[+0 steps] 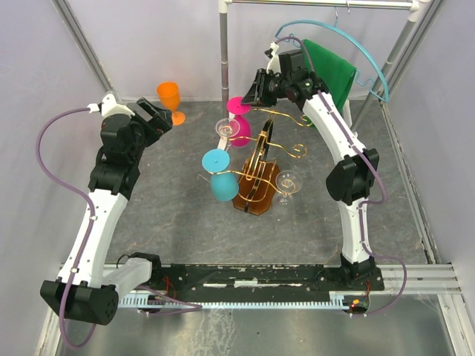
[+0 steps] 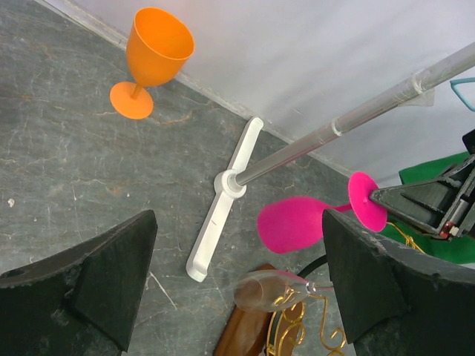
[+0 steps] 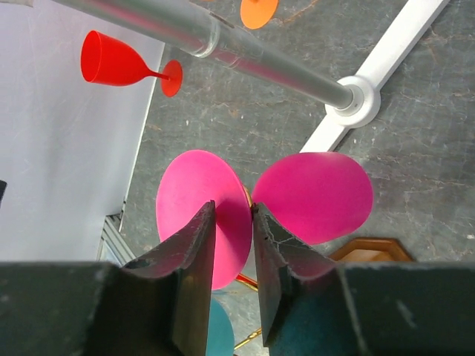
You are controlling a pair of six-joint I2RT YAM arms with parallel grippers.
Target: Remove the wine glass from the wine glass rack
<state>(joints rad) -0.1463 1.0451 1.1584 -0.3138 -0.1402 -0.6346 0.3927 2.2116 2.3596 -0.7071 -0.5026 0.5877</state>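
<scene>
Four glasses crowd the wine glass rack (image 1: pixel 256 185) at the centre of the top view: a pink wine glass (image 3: pixel 319 196) at its upper side, a blue glass (image 1: pixel 223 185) at its left, a clear glass (image 1: pixel 226 130) beside the pink one, and a second clear glass (image 1: pixel 288 182) at lower right. The right gripper (image 3: pixel 234 211) has its fingers drawn close about the edge of the pink glass's foot, one on each face; whether the foot rests on a wire arm I cannot tell. The glass looks like light, stiff, smooth plastic, so the flat foot's edge seems the sound place to hold, pinched firmly against slipping. The left gripper (image 1: pixel 159 117), spread wide and empty, sits at the upper left near an upright orange glass (image 2: pixel 156 48). Every bowl that shows its inside appears empty.
</scene>
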